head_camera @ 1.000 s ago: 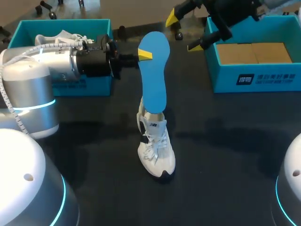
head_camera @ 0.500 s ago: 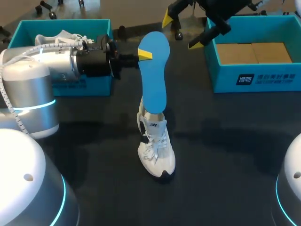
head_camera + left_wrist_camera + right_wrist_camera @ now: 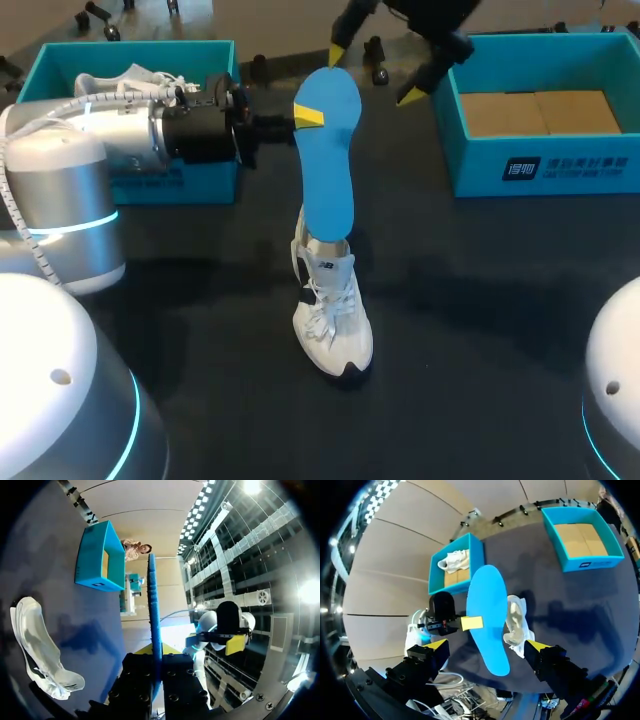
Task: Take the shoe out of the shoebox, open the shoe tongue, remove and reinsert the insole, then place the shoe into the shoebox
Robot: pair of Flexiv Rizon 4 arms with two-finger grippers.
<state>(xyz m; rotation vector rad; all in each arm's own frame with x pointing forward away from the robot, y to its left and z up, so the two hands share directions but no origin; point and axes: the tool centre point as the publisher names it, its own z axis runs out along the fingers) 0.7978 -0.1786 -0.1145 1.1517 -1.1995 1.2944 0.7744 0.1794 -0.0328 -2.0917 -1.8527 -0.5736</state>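
Head view shows the left gripper [image 3: 308, 117] clamped on the blue insole [image 3: 330, 170] at upper centre, its lower end in the air above the white shoe [image 3: 333, 322] mid-frame; the right gripper [image 3: 375, 68] hangs above, fingers apart.

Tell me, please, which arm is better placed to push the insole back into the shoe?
Left. The left gripper is shut on the insole, which stands upright with its lower end in the air above the shoe. The right gripper is open and empty, near the insole's top end.
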